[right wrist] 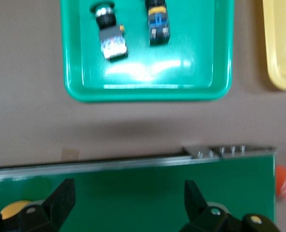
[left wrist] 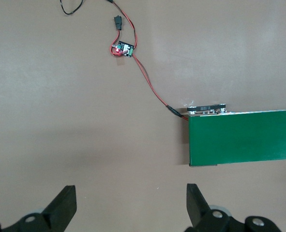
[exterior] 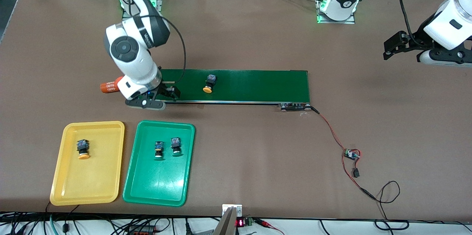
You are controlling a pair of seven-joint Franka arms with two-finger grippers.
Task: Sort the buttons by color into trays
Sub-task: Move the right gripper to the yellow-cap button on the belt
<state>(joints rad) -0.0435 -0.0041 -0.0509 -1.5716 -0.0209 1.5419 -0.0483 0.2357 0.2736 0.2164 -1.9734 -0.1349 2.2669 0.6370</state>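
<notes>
Fingers (right wrist: 60,200) of the right end effector (exterior: 167,94) are spread wide and nothing is held between them. It is positioned over the conveyor belt (exterior: 254,85), at the end toward the right arm's side of the table (exterior: 258,35). In the right wrist view a yellow cap is glimpsed just at the frame's edge beside one finger; this is taken to be the yellow button (exterior: 209,83), which lies on its side on the belt, a little toward the left arm's end from the end effector. The open stance is judged to suit a pick of that button, the only one not yet sorted.

Trays are set nearer to the front camera than the belt, side by side, so that a short carry from the belt is enough. In the green tray (exterior: 147,187) two green buttons (exterior: 158,150) (exterior: 175,145) lie close together, apart from the rim. In the yellow tray (exterior: 73,190) one yellow button (exterior: 82,149) is lying; the second place there is judged to be meant for the piece on the belt. An orange cylinder (exterior: 109,86) printed with white numbers is seen beside the belt's end, partly hidden by the right wrist.

The left end effector (exterior: 396,45) is held released and empty, over bare table toward the left arm's end, where it waits clear of the work.
</notes>
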